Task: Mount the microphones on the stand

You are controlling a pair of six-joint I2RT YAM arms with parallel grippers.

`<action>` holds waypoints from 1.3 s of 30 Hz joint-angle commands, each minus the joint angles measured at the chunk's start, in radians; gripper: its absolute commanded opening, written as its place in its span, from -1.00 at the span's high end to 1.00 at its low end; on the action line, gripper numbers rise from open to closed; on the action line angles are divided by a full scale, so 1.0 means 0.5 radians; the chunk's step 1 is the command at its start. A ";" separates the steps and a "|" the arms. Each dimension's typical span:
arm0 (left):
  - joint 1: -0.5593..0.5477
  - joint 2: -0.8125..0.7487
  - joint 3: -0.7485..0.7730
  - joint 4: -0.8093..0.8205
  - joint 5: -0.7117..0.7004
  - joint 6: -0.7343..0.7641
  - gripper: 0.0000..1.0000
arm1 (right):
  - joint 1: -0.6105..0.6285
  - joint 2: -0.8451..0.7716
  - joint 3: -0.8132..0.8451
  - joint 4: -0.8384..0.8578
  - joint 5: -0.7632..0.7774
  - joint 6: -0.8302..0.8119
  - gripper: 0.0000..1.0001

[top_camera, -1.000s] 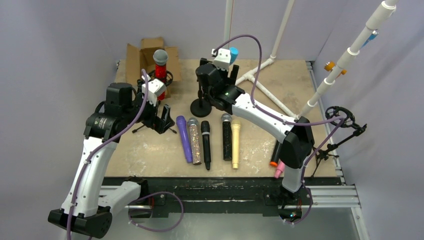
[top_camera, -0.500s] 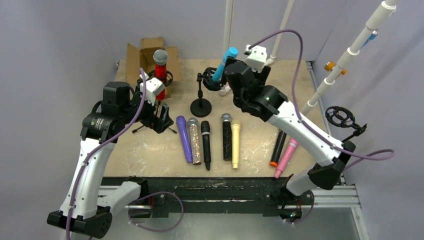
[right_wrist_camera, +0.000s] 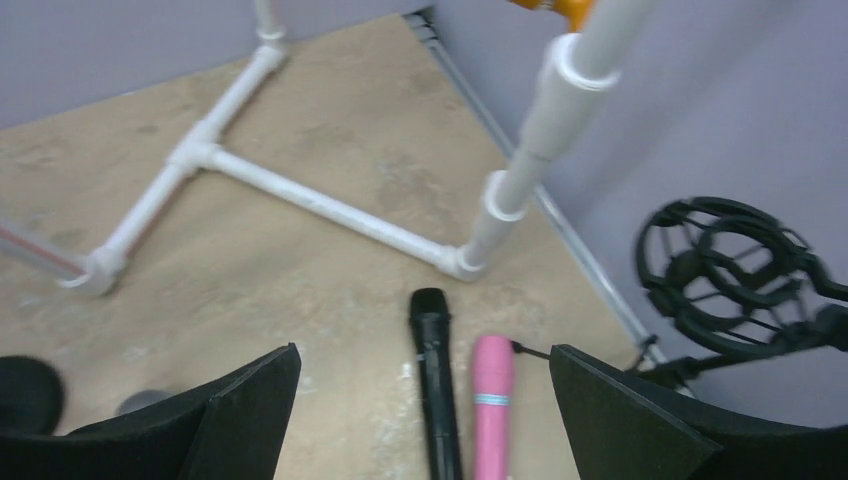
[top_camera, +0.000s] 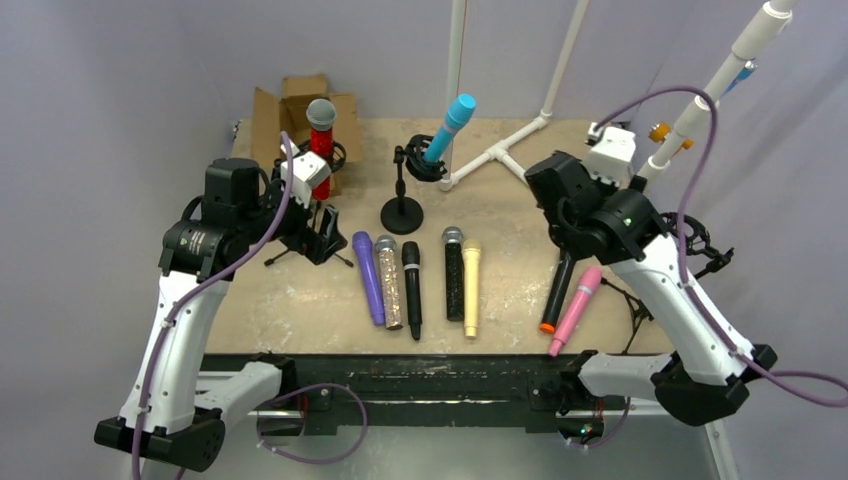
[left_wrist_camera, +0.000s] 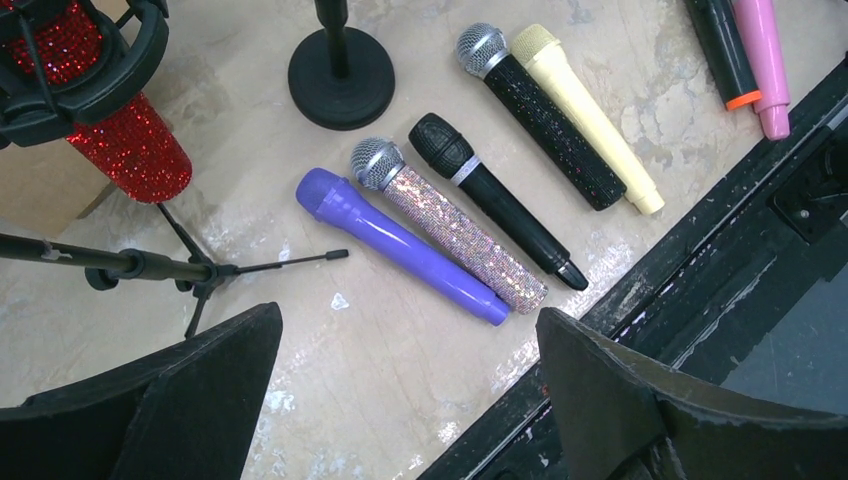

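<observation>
Top external: the right arm has swung away to the right, leaving the light blue microphone (top_camera: pixel 450 125) on the centre stand (top_camera: pixel 402 214).
A second ago the right claw (right_wrist_camera: pixel 422 350) was at that stand. Now it hangs with jaws wide and empty over the orange-tipped black microphone (top_camera: pixel 557 285) and pink microphone (top_camera: pixel 577 305), which lie side by side on the worktop (top_camera: pixel 300 300), heads to the far side. The light blue microphone sits in the mount, long axis tilted, head up and to the right. The left claw (left_wrist_camera: pixel 408 315), barely moved, gapes empty above the purple microphone (left_wrist_camera: pixel 400 245), near the red glitter microphone (top_camera: pixel 320 135) standing head-up in its mount.
</observation>
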 commanded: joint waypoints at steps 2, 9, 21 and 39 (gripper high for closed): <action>-0.013 0.042 0.069 0.031 0.070 0.077 -1.00 | -0.264 -0.204 -0.117 -0.172 0.157 -0.108 -0.98; -0.013 0.078 -0.039 0.156 0.134 0.128 -1.00 | -0.504 -0.354 -0.174 -0.163 0.262 -0.358 -0.98; -0.013 0.124 -0.007 0.181 0.193 0.124 -1.00 | -0.864 -0.264 -0.482 0.097 0.276 -0.403 -0.98; -0.014 0.144 0.025 0.143 0.168 0.212 -1.00 | -1.285 -0.102 -0.639 0.692 0.166 -0.692 -0.98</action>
